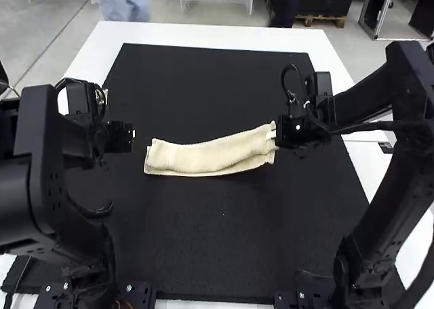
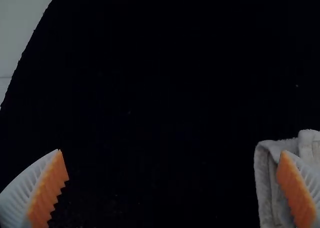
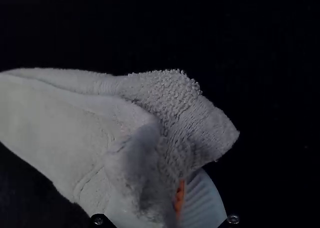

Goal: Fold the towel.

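Observation:
The cream towel [image 1: 210, 155] lies as a long, narrow folded strip across the middle of the black mat. At its right end my right gripper [image 1: 272, 135] is shut on the towel's end. In the right wrist view the towel [image 3: 65, 123] bunches around the right gripper [image 3: 176, 198], partly covering it. My left gripper [image 1: 133, 134] is just left of the towel's left end, apart from it in the high view. Seen from the left wrist, the left gripper [image 2: 172, 175] stands wide open, one finger overlapping the view of the towel's edge [image 2: 265, 188].
The black mat [image 1: 224, 85] covers most of the white table [image 1: 203, 34]. Both arms reach in from the sides, the left arm [image 1: 41, 173] near the mat's left edge and the right arm [image 1: 390, 167] over its right edge.

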`<action>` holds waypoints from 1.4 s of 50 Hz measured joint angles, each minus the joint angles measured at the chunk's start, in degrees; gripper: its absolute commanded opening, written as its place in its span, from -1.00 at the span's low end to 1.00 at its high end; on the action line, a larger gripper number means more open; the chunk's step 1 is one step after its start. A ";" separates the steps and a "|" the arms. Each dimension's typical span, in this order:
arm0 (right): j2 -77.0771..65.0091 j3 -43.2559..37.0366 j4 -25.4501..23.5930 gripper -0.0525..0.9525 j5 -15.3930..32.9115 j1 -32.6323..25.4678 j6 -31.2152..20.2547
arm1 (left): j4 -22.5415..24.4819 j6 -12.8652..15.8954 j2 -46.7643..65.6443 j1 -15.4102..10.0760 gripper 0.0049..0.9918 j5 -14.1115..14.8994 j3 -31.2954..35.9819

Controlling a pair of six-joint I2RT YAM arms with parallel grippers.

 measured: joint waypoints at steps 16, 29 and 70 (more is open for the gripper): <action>0.20 1.51 -0.33 -0.94 -2.16 6.82 0.98 | 0.79 -0.02 -0.02 0.00 0.96 -0.46 -1.14; 4.20 4.70 1.27 -0.93 -2.60 13.27 2.89 | 0.85 -0.02 -0.02 0.00 0.96 -1.18 -1.31; 19.06 18.86 4.28 -0.93 -2.58 28.13 7.61 | 1.97 -0.02 -0.02 0.00 0.96 -1.77 -2.54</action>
